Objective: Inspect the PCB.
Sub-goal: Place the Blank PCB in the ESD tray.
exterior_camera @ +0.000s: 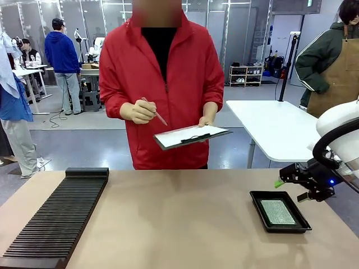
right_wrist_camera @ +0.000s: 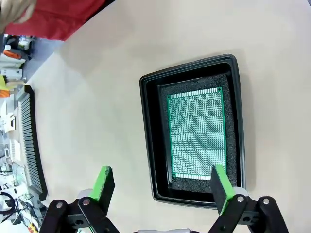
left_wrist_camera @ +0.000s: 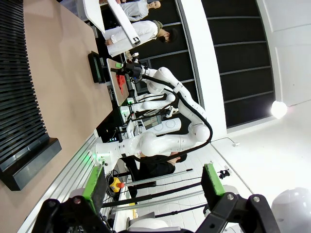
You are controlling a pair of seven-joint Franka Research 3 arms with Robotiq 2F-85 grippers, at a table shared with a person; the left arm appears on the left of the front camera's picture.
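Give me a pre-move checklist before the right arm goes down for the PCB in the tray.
1. PCB lying flat in the black tray, nothing on top of it: ok.
2. Right gripper open and empty: ok.
3. Right gripper centred over the board: not ok; in the right wrist view one fingertip sits over the tray's near edge, the other over bare table.
4. Left gripper open, holding nothing, off beyond the table's edge: ok.
5. Person's hands away from the tray: ok; one holds a pen, the other the clipboard.
6. Whether the fingers can get under the board's edges in the tray: cannot tell.
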